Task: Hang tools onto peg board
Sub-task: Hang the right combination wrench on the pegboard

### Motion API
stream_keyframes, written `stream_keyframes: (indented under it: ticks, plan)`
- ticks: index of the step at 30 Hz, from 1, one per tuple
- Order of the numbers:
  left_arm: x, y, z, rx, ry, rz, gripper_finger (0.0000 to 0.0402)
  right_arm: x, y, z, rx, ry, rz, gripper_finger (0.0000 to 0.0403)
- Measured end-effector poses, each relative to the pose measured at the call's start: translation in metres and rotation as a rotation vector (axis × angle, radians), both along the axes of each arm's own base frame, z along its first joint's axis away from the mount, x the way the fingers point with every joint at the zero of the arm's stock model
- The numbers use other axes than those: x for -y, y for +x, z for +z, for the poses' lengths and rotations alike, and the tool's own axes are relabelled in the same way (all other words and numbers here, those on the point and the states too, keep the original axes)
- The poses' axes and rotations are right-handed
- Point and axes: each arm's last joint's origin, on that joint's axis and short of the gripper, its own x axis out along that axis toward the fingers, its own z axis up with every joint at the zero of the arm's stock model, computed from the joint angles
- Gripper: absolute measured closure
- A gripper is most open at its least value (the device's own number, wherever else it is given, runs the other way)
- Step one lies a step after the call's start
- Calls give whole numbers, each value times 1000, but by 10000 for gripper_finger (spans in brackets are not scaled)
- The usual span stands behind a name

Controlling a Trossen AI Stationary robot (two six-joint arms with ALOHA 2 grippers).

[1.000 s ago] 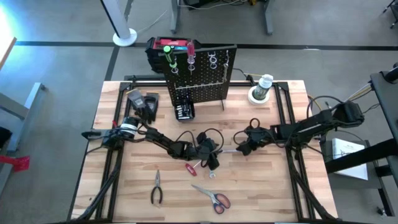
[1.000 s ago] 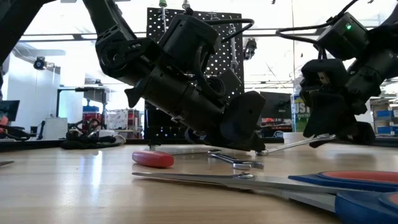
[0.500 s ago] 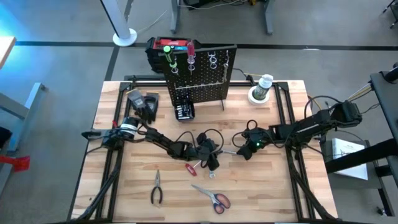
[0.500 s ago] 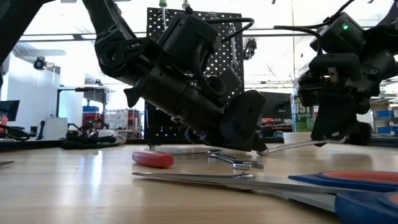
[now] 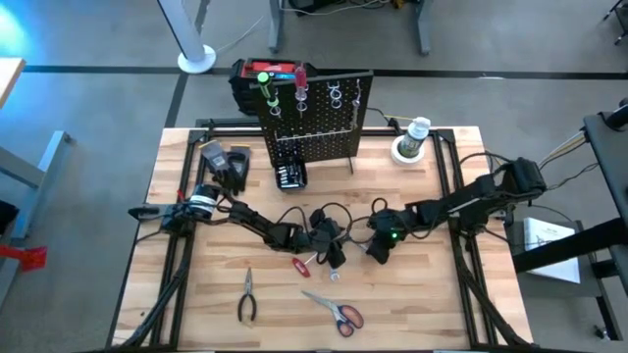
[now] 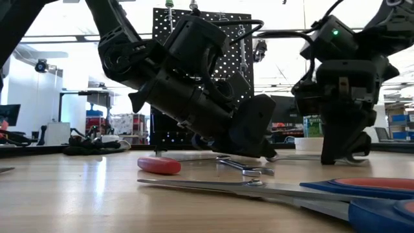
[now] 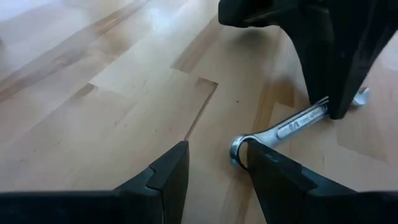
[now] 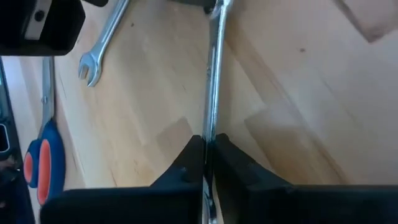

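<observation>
A silver wrench (image 7: 292,127) lies on the table between my two grippers. My right gripper (image 8: 208,149) is shut on it, fingers pointing down (image 6: 343,152). My left gripper (image 7: 214,168) is open and low over the table, with the wrench's ring end (image 7: 238,149) just inside one of its fingers. The peg board (image 5: 314,118) stands at the far edge, with a green screwdriver (image 5: 265,90) and a red screwdriver (image 5: 300,83) in its top holders. Pliers (image 5: 247,296), scissors (image 5: 336,312), a red-handled tool (image 5: 301,265) and a small wrench (image 6: 246,169) lie near the front. My right gripper pinches the wrench's shaft (image 7: 320,111) between its two fingers, close to the open-jaw end (image 7: 362,96), which sticks out past them. The fingers come from above, pointing down. The ring end rests on the table. My left gripper's finger (image 7: 267,165) stands beside the ring end; whether it touches, I cannot tell.
A red-and-black toolbox (image 5: 257,71) stands behind the peg board. A black box of bits (image 5: 290,175) and black gloves (image 5: 221,162) lie at the far left, a white container (image 5: 412,142) at the far right. Bare wood shows near the front corners.
My right gripper has gone toward the table's left and near edges, closer to my left gripper, has tipped its fingers down and has shut on the wrench. The wrench's raised end has come down, so that it lies flatter.
</observation>
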Motion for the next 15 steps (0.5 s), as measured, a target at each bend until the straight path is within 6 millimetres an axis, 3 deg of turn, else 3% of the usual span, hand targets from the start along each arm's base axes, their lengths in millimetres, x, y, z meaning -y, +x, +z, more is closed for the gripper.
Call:
stream_keyframes:
  ticks: [15]
  plan:
    - [4,-1,9,3,7,-17,247,3,-6,27,71,-197,-17,402]
